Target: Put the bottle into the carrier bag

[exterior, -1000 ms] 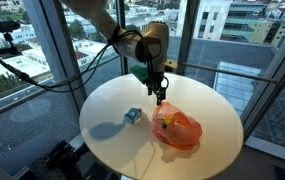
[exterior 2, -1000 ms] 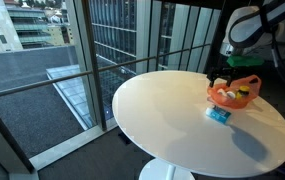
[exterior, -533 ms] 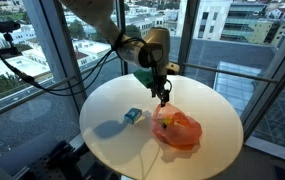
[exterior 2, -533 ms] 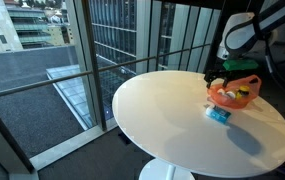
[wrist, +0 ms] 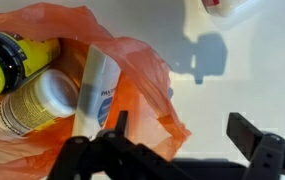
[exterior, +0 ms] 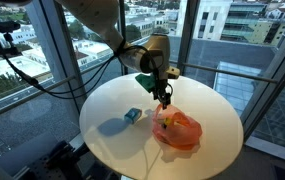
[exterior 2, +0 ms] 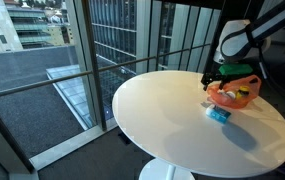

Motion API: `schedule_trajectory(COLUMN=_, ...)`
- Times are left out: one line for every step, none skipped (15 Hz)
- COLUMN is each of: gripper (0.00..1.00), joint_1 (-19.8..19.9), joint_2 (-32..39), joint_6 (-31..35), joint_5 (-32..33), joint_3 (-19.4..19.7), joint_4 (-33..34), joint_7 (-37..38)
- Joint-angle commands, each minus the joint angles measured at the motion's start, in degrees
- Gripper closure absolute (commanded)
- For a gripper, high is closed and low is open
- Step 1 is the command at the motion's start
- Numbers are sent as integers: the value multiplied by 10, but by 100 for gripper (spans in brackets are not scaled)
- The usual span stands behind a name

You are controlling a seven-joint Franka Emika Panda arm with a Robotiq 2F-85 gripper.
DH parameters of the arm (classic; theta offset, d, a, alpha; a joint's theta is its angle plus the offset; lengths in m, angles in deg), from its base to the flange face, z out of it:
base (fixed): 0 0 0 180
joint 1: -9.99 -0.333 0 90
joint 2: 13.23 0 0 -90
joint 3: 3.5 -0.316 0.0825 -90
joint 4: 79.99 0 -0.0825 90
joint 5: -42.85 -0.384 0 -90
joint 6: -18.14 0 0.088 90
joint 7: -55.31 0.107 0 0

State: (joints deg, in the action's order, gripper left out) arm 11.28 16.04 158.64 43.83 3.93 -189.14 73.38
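The orange carrier bag [exterior: 176, 129] lies on the round white table [exterior: 112, 140] and shows in both exterior views [exterior 2: 233, 94]. In the wrist view the bag [wrist: 132, 70] holds a yellow bottle with a black cap [wrist: 17, 55], a yellow-labelled bottle with a white cap [wrist: 37, 100] and a white tube-shaped bottle with blue print [wrist: 95, 88]. My gripper [wrist: 182, 135] is open and empty just above the bag's rim. One finger is over the orange edge, the other over bare table. It also shows in both exterior views [exterior: 163, 97] [exterior 2: 210, 80].
A small blue-green box [exterior: 132, 116] lies on the table beside the bag, also in an exterior view [exterior 2: 218, 114]. A white thing with a red mark [wrist: 227, 8] sits at the wrist view's top edge. Glass walls and a railing surround the table.
My gripper has shifted slightly sideways over the bag's edge. The bag, its contents and the small box have not moved.
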Motion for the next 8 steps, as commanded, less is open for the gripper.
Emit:
schedule_trajectory(gripper=0, joint_1=-11, joint_2=18, joint_6=1, joint_5=13, joint_3=14, joint_4=22, joint_7=13)
schedule_trajectory(gripper=25, joint_1=-12, joint_2=20, joint_6=1, joint_5=14, joint_3=16, joint_4=23, joint_7=15)
schedule_trajectory(gripper=27, joint_1=-13, joint_2=21, joint_6=0, joint_5=14, joint_3=17, joint_4=23, joint_7=15)
schedule_trajectory(gripper=36, joint_1=-14, joint_2=20, joint_6=0, joint_5=13, joint_3=18, joint_4=23, joint_7=14)
schedule_trajectory(gripper=44, joint_1=-14, joint_2=20, joint_6=0, joint_5=13, joint_3=18, joint_4=23, joint_7=14)
schedule_trajectory(gripper=53, joint_1=-15, joint_2=19, joint_6=0, joint_5=13, joint_3=19, joint_4=22, joint_7=14)
schedule_trajectory(gripper=62, joint_1=-15, joint_2=16, joint_6=0, joint_5=12, joint_3=19, joint_4=20, joint_7=13)
schedule_trajectory(gripper=68, joint_1=-14, joint_2=14, joint_6=0, joint_5=11, joint_3=18, joint_4=19, joint_7=11)
